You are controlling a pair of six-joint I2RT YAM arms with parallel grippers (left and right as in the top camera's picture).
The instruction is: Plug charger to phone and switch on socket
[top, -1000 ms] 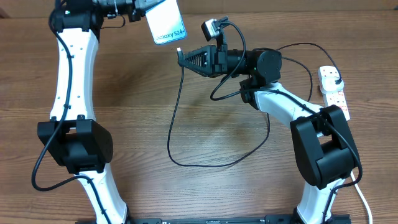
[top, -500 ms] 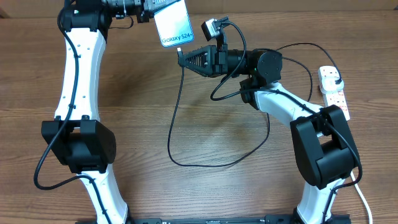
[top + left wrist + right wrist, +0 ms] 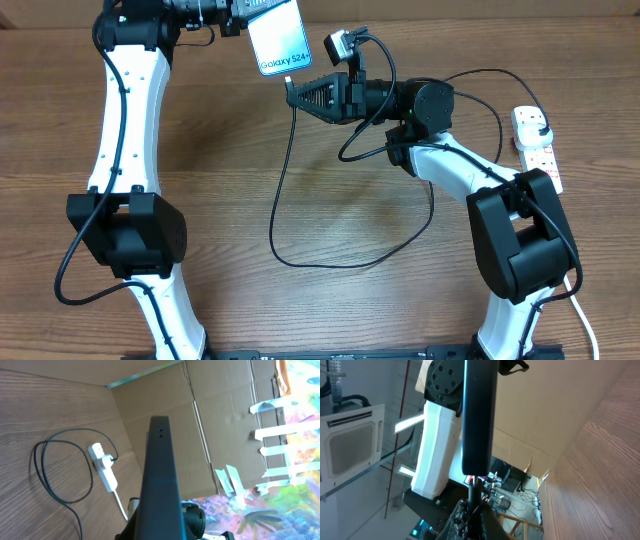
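The left gripper (image 3: 240, 18) is clenching the one phone (image 3: 280, 42) over the far side of the table (image 3: 200, 150), screen up. The phone's long axis is tilting down toward the right gripper (image 3: 293, 94), which is pinching the tip of the single charger (image 3: 273, 215) at the phone's lower end. One socket (image 3: 537, 150) is lying far right.

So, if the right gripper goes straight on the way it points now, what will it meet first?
Nothing close by, only open air: in the right wrist view the phone's bottom end stands off to the side of the right gripper's line, by the charger tip it pinches. Whether the tip already touches it, I cannot tell.
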